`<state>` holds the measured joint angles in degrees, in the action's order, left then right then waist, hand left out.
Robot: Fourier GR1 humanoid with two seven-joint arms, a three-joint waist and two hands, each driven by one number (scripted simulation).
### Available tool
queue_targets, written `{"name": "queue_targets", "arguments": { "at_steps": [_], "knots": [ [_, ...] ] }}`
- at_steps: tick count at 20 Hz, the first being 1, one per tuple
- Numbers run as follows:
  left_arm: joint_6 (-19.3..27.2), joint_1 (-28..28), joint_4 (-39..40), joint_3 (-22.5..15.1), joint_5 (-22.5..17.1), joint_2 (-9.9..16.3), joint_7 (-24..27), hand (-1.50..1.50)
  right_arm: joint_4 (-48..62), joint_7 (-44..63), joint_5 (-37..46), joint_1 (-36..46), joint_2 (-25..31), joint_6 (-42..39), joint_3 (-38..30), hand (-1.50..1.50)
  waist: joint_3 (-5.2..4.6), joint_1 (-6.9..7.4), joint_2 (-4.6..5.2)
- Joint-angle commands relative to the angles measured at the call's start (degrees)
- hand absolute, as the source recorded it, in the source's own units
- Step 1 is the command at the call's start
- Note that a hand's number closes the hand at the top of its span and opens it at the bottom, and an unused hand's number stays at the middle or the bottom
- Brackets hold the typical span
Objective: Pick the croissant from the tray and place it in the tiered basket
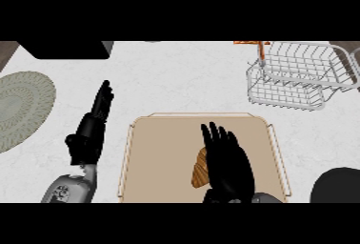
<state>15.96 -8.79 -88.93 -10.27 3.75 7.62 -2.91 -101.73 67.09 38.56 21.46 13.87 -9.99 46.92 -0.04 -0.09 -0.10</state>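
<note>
Croissant (200, 167) lies on the tray (155, 143), right hand (228, 164) over it, fingers straight, gripping nothing; left hand (91, 128) open beside the tray; tiered basket (299, 78) well apart.

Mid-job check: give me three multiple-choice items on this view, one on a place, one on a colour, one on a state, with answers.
1. Where is the croissant?
A. on the tray
B. in the tiered basket
C. on the round mat

2. What colour is the tiered basket?
A. black
B. white
C. tan

3. How is the right hand?
A. curled round the croissant
B. fingers straight, above the croissant
C. inside the basket

Answers:
1 A, it lies on the tan tray beside the right hand.
2 B, its wires are white.
3 B, the fingers point straight up the view, partly covering the croissant.
</note>
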Motion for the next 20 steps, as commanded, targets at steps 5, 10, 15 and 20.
{"name": "queue_targets", "arguments": {
  "at_steps": [5, 10, 15, 20],
  "knots": [
    [0.81, 1.42, 1.72, -0.72, 1.4, -2.53, 2.31, 0.0, 1.65, 6.89, 3.6, -1.6, -5.67, -5.23, -3.52, -1.5, 0.01, 0.02, 0.09],
    [-0.96, -1.83, 2.01, 1.51, 1.16, -1.25, -0.1, 0.0, 5.83, 1.01, 8.04, -4.54, -7.99, -1.76, -5.05, -1.5, 0.04, 0.07, 0.11],
    [-1.4, 0.44, -3.33, 1.06, 1.09, -1.76, -2.02, 0.0, 5.42, -2.57, 12.76, -7.25, -8.38, 0.52, -7.67, 1.5, 0.05, 0.14, 0.04],
    [-3.56, 1.08, -1.78, 3.32, -0.09, -0.25, 0.11, 0.0, 10.21, -4.55, 22.93, -4.39, -9.88, -0.07, -4.55, 1.5, 0.03, 0.24, 0.06]
  ]
}}
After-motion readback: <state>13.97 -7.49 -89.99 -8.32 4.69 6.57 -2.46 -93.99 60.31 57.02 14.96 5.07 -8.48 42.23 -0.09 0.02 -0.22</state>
